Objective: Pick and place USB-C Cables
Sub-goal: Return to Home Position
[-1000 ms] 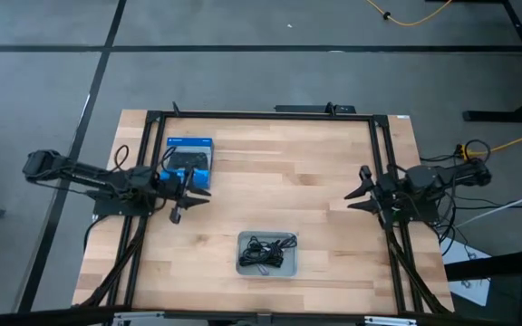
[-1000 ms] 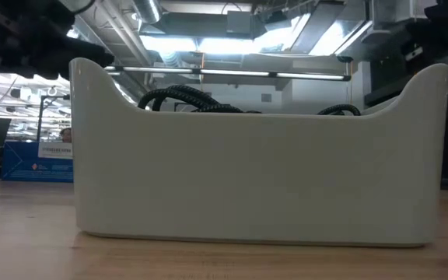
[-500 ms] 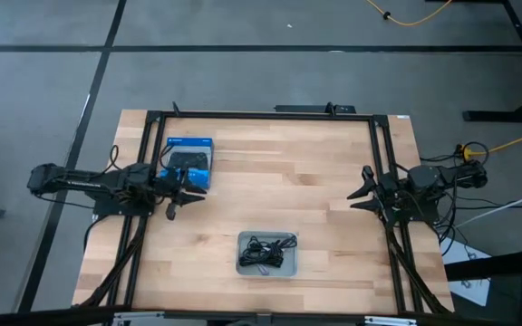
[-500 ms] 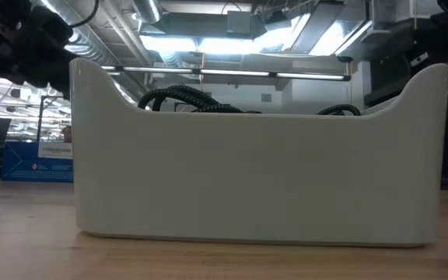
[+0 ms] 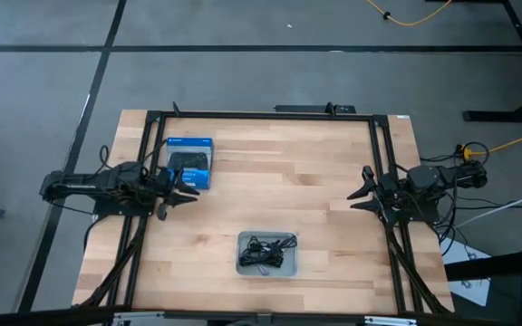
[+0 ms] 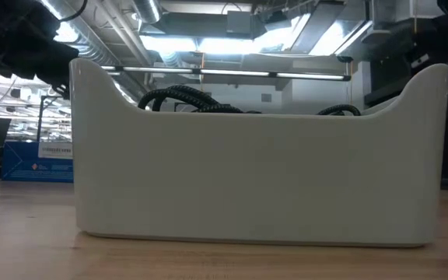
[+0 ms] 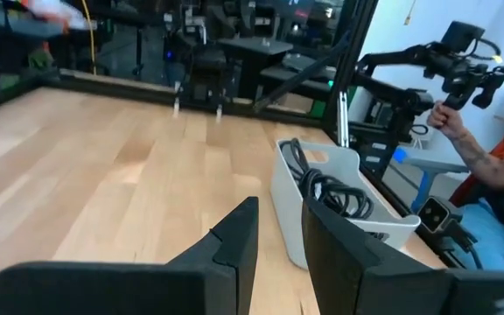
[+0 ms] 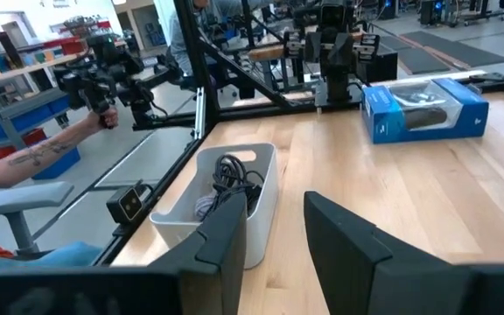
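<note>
I have two dark arms, left arm (image 5: pixel 98 184) and right arm (image 5: pixel 429 179), each built of slim jointed segments. Thin black cables (image 5: pixel 109 156) loop along them. My left hand (image 5: pixel 181 194) and right hand (image 5: pixel 359 188) each carry two matte black, wedge-shaped fingers (image 7: pixel 234 249).

Tray (image 5: pixel 239 255) near the table's (image 5: pixel 288 181) front edge, USB-C cables (image 5: pixel 266 246) inside it, box (image 5: pixel 189 158) at back left, left gripper (image 5: pixel 181 195) just beside the box, right gripper (image 5: pixel 356 188) at the right side.
</note>
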Motion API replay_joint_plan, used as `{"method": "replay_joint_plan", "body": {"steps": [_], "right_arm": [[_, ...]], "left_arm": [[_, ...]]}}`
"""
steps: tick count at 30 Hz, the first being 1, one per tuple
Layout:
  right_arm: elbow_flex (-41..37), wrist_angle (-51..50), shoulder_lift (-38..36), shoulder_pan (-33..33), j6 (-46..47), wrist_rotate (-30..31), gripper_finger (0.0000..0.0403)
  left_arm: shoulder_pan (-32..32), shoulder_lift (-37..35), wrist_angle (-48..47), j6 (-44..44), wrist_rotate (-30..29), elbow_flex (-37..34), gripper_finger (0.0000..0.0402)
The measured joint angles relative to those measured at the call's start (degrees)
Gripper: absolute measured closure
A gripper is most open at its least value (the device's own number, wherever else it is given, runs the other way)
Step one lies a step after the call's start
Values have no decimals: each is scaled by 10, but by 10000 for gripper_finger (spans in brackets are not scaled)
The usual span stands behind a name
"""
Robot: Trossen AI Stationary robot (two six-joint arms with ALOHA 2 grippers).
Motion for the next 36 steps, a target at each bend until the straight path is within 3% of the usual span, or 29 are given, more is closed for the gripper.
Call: {"method": "replay_joint_plan", "body": {"steps": [11,17,24,31,36], "right_arm": [[16,-42,-4,0,1,45,282],[-10,-46,-5,0,41,75,282],[-12,-36,-5,0,26,101,282],[-84,99,-5,0,-19,61,282],[-105,116,-5,0,-18,54,282]], "left_arm": [[0,1,-34,7,-24,10,318],[0,1,-48,-80,-40,10,318],[0,1,-49,-84,-40,10,318],[0,1,-49,-84,-40,10,318],[0,1,-49,-84,-40,10,318]]}}
